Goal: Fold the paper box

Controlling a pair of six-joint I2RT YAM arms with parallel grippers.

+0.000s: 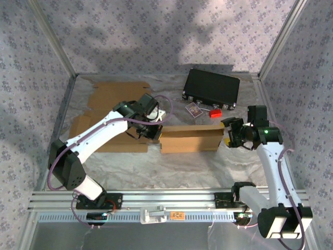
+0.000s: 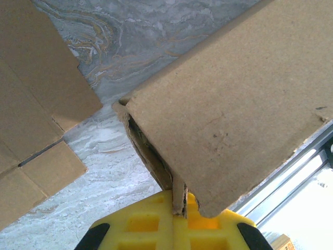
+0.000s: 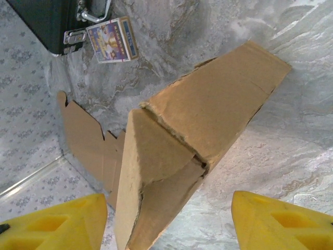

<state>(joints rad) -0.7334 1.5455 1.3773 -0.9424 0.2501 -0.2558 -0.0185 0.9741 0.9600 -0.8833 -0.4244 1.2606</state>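
Left fingers (image 2: 140, 225) clamp an edge of the box (image 1: 190, 138); right fingers (image 3: 281, 221) stand wide apart astride its other end.

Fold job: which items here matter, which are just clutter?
In the job: paper box, left gripper pinching its end, open right gripper near the other end.
Lying about: flat cardboard sheet, black case, card pack, small red object.
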